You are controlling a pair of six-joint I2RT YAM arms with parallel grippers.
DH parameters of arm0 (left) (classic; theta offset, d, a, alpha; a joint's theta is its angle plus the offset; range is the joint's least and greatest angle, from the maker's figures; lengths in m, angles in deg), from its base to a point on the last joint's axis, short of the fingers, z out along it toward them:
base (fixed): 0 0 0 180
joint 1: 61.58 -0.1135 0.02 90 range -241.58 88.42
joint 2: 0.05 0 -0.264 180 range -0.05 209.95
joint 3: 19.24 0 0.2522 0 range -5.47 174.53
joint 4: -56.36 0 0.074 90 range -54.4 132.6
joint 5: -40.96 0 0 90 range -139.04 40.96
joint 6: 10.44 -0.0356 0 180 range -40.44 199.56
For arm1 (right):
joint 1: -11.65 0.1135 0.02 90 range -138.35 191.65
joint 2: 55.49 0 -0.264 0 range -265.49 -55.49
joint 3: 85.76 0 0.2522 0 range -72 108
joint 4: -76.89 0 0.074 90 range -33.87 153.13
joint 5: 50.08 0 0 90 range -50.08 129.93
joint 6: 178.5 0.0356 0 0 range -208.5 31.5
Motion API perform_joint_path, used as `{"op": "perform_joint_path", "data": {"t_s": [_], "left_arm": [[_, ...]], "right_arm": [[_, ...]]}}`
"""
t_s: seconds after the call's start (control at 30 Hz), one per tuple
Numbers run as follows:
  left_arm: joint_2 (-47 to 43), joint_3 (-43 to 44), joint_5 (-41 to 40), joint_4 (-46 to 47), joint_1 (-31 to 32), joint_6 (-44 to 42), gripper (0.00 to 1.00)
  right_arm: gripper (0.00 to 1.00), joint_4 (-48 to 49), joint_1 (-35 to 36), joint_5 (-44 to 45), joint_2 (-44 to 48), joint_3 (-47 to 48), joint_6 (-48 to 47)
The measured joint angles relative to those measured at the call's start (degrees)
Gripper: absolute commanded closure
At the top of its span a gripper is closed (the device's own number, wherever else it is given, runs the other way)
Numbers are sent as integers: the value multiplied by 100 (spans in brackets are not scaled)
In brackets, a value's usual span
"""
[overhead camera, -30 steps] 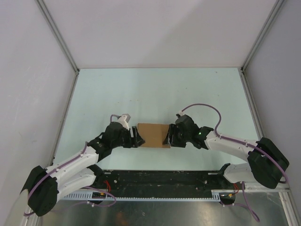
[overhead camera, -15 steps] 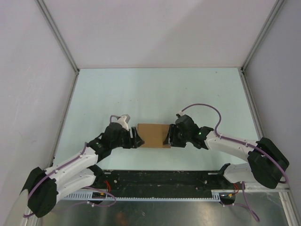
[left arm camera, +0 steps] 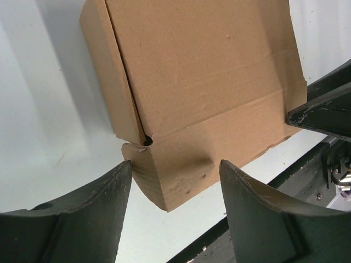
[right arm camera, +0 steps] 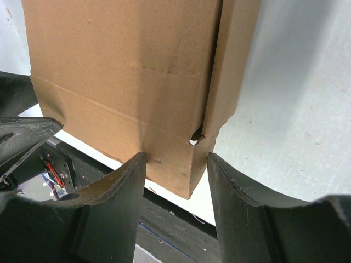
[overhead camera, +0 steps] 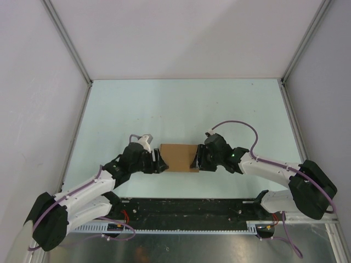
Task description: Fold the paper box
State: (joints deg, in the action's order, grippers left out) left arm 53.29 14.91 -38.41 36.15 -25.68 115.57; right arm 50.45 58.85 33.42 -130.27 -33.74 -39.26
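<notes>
Top external | left jaws and right jaws each clamp an end of closed paper box | inside hidden

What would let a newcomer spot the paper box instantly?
On the pale green table, look near the front edge, between the left pincer and right pincer. The paper box is a plain brown cardboard rectangle, the only brown thing there.

Plain brown cardboard paper box, no print, paler creases. Table pale mint green. Left gripper & right gripper matte black. Arms white w/ black joints, purple cables. Green light on right arm. Walls pale grey-lilac. Near rail black, red wires.
</notes>
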Motion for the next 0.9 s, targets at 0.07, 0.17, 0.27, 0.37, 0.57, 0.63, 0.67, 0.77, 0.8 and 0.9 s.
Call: {"op": "perform_joint_path", "data": {"t_s": [0.07, 0.17, 0.27, 0.37, 0.57, 0.63, 0.67, 0.77, 0.8, 0.9], "left_arm": [[15, 0, 15, 22, 0, 4, 32], [31, 0, 26, 61, 0, 11, 35], [31, 0, 28, 109, 0, 13, 38], [31, 0, 37, 133, 0, 15, 38], [31, -2, 42, 142, 0, 17, 41], [44, -2, 39, 155, 0, 15, 43], [57, -4, 35, 164, 0, 11, 43], [103, -33, 15, 195, 0, 0, 45], [114, -48, 7, 210, 0, 2, 46], [162, -103, 2, 236, 4, -2, 47]], "right_arm": [[47, 0, 0, 0, -2, 0, 2], [47, 0, 2, 0, -2, 0, 0], [47, 0, 2, 0, -9, 0, 2], [47, 7, 11, 0, -22, 0, 2], [47, 11, 11, 0, -33, 0, 0], [47, 11, 11, 2, -35, 0, 0], [47, 11, 11, 2, -37, 0, 0], [50, 4, 11, 4, -44, 0, -2], [51, 2, 11, 4, -44, 0, -7], [52, -9, 11, 4, -55, 0, -26]]}}
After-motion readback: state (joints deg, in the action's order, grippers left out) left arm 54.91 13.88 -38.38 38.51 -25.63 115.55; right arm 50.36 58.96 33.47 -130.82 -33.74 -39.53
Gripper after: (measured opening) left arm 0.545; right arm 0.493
